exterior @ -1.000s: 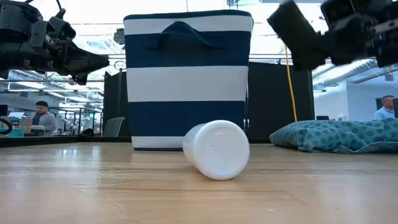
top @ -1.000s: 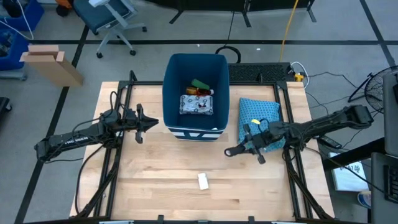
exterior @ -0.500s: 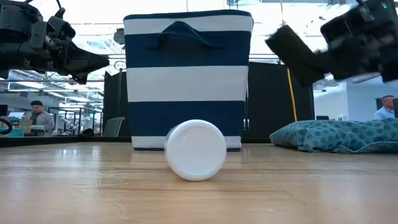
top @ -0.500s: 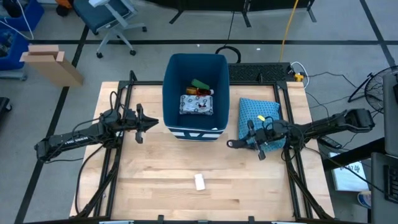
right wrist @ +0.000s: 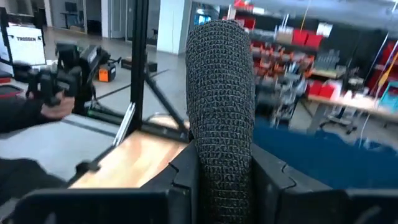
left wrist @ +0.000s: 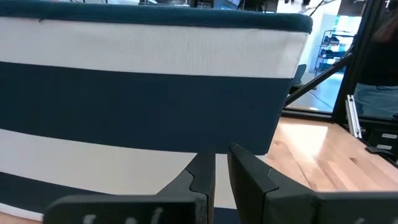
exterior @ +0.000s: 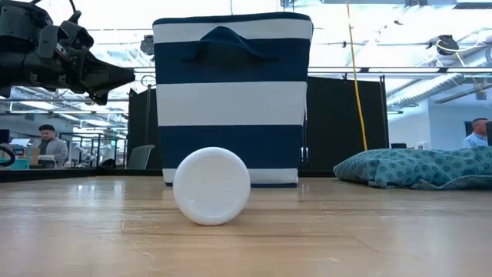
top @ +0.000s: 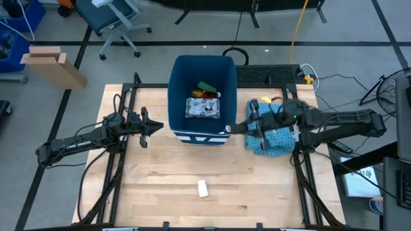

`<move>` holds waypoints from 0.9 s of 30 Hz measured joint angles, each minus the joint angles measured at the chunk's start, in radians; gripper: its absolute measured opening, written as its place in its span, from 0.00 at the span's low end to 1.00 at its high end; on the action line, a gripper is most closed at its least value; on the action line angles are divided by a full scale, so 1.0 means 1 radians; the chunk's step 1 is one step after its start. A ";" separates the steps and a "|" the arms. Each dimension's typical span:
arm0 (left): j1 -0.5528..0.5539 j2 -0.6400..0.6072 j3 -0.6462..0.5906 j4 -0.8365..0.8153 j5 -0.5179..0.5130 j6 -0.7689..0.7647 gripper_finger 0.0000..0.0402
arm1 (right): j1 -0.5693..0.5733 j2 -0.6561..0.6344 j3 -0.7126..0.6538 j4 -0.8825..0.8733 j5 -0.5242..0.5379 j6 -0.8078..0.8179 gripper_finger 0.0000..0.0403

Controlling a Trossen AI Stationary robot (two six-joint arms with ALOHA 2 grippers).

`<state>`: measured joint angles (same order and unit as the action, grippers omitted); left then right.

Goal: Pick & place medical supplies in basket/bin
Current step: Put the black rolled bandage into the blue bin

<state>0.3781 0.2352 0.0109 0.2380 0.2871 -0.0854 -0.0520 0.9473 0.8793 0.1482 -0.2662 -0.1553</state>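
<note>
High view shows the right tool (top: 232, 128) clamping a black oblong (right wrist: 221, 112) beside the bin (top: 178, 70); carry it fully over the rim before releasing, left tool (top: 157, 126) closed, idle.

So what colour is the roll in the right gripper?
Black, a mesh-textured wrap; clearest in the right wrist view.

table (top: 257, 186): pale wood, smooth, low sheen | bin (exterior: 231, 100): matt woven cloth, navy and white | white tube (exterior: 211, 186): smooth matt plastic | black oblong (right wrist: 221, 118): rough netted wrap | folded cloth (exterior: 419, 168): soft, printed
</note>
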 joint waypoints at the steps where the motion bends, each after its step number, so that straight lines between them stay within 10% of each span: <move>1: 0.000 0.000 0.000 -0.001 0.000 0.001 0.12 | -0.016 0.019 0.061 -0.029 -0.002 0.000 0.20; 15: 0.000 0.000 0.000 0.006 -0.001 0.032 0.12 | -0.362 0.565 0.759 -0.427 -0.129 -0.067 0.19; 27: 0.000 0.000 0.000 -0.001 -0.001 0.038 0.12 | -0.429 0.949 1.013 -0.638 -0.060 -0.303 0.19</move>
<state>0.3781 0.2352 0.0109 0.2371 0.2859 -0.0469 -0.4809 1.8962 1.8923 -0.4901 -0.3258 -0.4582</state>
